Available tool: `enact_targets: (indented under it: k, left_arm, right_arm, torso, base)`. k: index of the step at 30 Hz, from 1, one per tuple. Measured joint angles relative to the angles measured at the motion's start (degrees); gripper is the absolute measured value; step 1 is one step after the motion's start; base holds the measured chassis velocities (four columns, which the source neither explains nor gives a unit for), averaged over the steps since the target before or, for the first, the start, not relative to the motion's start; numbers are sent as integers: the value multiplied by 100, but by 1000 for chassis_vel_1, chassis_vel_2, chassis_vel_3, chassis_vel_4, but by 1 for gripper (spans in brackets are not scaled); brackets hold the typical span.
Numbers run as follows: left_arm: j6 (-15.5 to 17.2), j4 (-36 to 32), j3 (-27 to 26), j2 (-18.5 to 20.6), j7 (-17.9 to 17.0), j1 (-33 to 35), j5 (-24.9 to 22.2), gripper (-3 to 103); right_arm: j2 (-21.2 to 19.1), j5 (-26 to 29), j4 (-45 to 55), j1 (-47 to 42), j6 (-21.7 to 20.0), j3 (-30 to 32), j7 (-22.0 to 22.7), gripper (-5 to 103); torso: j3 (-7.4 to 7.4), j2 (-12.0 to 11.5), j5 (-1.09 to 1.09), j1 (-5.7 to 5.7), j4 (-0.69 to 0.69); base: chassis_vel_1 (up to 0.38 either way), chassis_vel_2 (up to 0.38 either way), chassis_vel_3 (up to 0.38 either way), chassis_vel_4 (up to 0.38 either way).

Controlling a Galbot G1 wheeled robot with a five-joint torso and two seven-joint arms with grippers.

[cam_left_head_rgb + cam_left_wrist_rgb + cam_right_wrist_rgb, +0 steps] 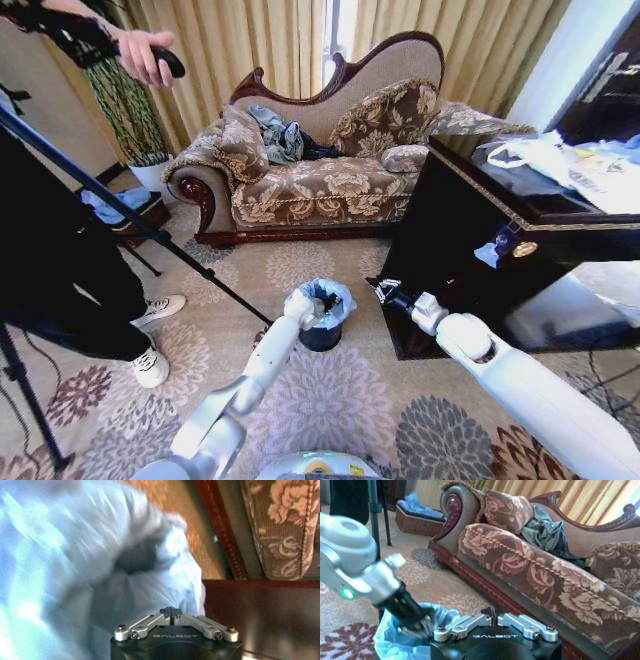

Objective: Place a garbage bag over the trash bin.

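I see my left gripper (322, 301) reaching down into the mouth of the garbage bag (338, 296), arm stretched forward and angled down over the trash bin (321, 337). In the left wrist view its fingers look drawn together, with nothing visibly between them. My right gripper (381, 289) hangs just beside the bin, on the dark cabinet's (470, 240) side, forearm extended; its fingers also look closed and empty. The bag is thin, crinkly, pale blue and translucent, bunched over the rim. The bin is a small black cylinder on the floral carpet (330, 400), in front of the brocade sofa (320, 185).
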Motion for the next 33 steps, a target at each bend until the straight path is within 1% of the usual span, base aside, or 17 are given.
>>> enact_targets:
  k: [2,4,7,8,9,10,11,12,15,16,18,20,24,25,29,31,33]
  left_arm:
    - [17,-84,18,143,-94,21,1,0]
    - [19,-63,28,194,-144,24,15,0]
    - [54,17,35,215,-260,20,37,0]
    - [103,110,30,192,-360,-3,34,-3]
    - [131,163,21,173,-390,-17,35,2]
    - [147,221,12,146,-418,-36,35,2]
    - [154,321,-5,101,-464,-75,45,8]
    - [154,321,-5,101,-464,-75,45,8]
    - [157,467,-22,24,-568,-138,133,24]
    - [157,467,-22,24,-568,-138,133,24]
    - [157,497,-21,-11,-686,-176,189,34]
    - [167,500,-21,-23,-750,-195,209,34]
    - [314,505,82,-20,-1016,-362,383,56]
    - [314,505,82,-20,-1016,-362,383,56]
    - [467,651,295,88,-968,-692,524,78]
    - [517,715,314,89,-952,-778,527,78]
    - [647,962,398,79,-866,-1072,527,89]
  right_arm:
    - [39,-5,-36,26,8,-27,0,0]
    - [76,-9,-60,69,9,-66,0,0]
    - [107,-8,-77,139,8,-135,0,0]
    - [128,-1,-86,196,8,-207,0,0]
    - [137,0,-89,218,8,-232,-4,0]
    - [147,1,-90,238,7,-256,-12,0]
    - [163,5,-87,261,1,-287,-22,0]
    - [163,5,-87,261,1,-287,-22,0]
    - [155,8,-73,253,-7,-311,-36,0]
    - [155,8,-73,253,-7,-311,-36,0]
    - [131,10,-72,240,-7,-311,-41,0]
    - [120,15,-66,236,-7,-311,-41,0]
    - [82,68,50,240,-54,-348,-31,0]
    - [82,68,50,240,-54,-348,-31,0]
    - [20,138,160,246,-85,-383,-19,0]
    - [14,144,164,247,-86,-383,-19,0]
    - [12,149,166,244,-86,-383,-19,0]
  torso:
    - [0,0,-1,0,0]
    - [0,0,0,0,1]
    - [0,0,-1,0,0]
    - [0,0,-1,0,-1]
    - [0,0,-1,0,-1]
    - [0,0,-1,0,0]
    - [0,0,-1,0,-1]
    - [0,0,-1,0,-1]
    - [0,0,-1,1,-1]
    - [0,0,-1,1,-1]
    - [0,0,-1,0,-2]
    - [0,0,-1,0,-2]
    - [0,0,1,0,-1]
    - [0,0,1,0,-1]
    - [0,0,1,0,0]
    - [0,0,1,0,0]
    - [0,0,1,1,-1]
  base:
    - [0,0,0,0]
    - [0,0,0,0]
    - [0,0,0,0]
    - [0,0,0,0]
    - [0,0,0,0]
    - [0,0,0,0]
    - [0,0,0,0]
    - [0,0,0,0]
    - [0,0,0,0]
    - [0,0,0,0]
    - [0,0,0,0]
    - [0,0,0,0]
    - [0,0,0,0]
    - [0,0,0,0]
    - [0,0,0,0]
    - [0,0,0,0]
    - [0,0,0,0]
